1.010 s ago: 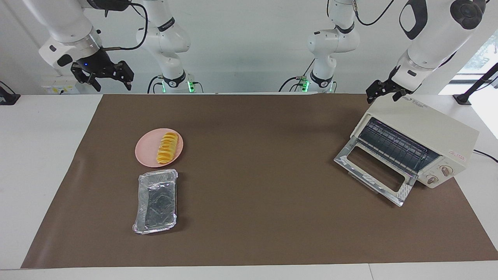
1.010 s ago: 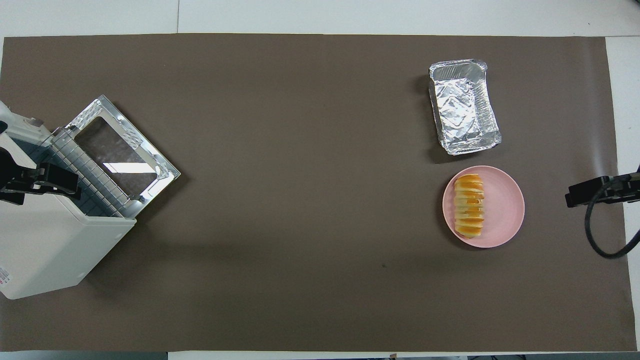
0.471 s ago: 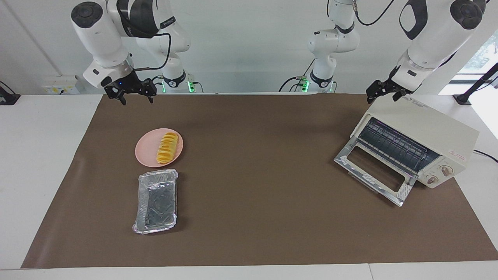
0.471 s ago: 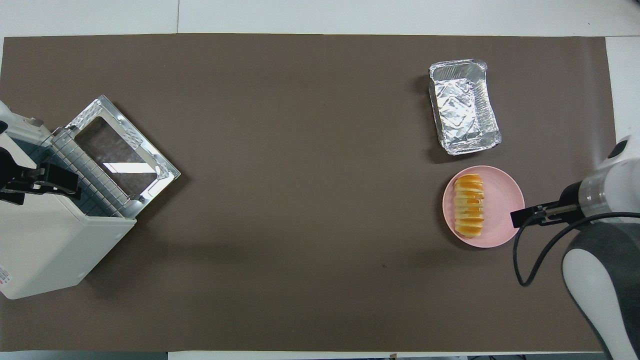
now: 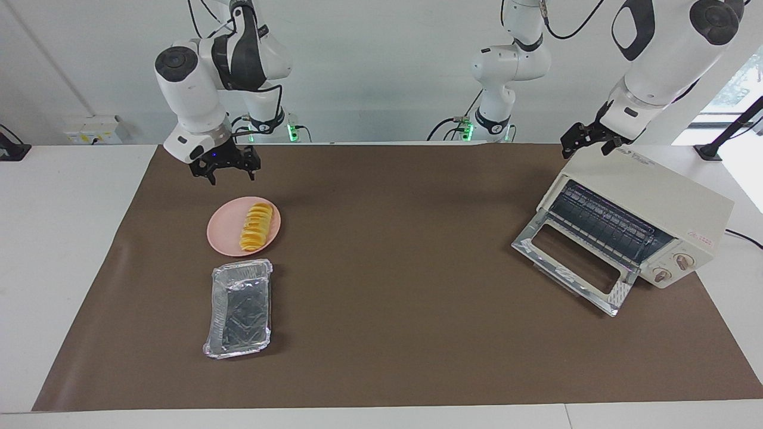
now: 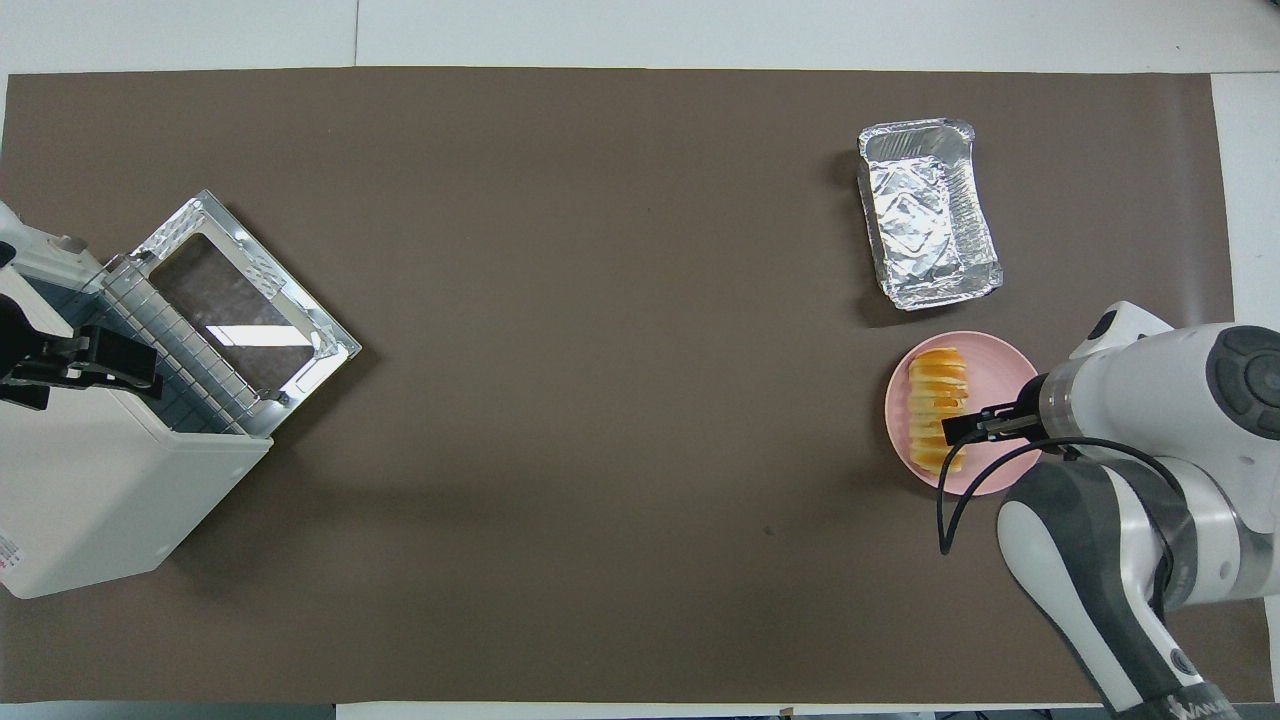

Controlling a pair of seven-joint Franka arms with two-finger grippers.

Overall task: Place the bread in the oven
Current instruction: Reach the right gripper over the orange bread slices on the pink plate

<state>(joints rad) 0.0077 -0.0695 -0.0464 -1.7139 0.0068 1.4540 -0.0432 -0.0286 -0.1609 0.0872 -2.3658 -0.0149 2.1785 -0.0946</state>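
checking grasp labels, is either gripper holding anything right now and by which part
Nothing is held. The right gripper hangs open above the bread on its plate; the left gripper waits open over the oven.

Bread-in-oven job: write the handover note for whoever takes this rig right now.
Right pincer: open, empty, in the air near the round pink plate.
Left pincer: open, empty, waiting over the boxy cream-white toaster oven.
Ridged yellow-orange bread loaf: lying on the plate, untouched.
Oven: at the left arm's end of the table, glass door dropped open.
Done: door open. Left: grasp the bread, carry it across, set it on the oven's rack.
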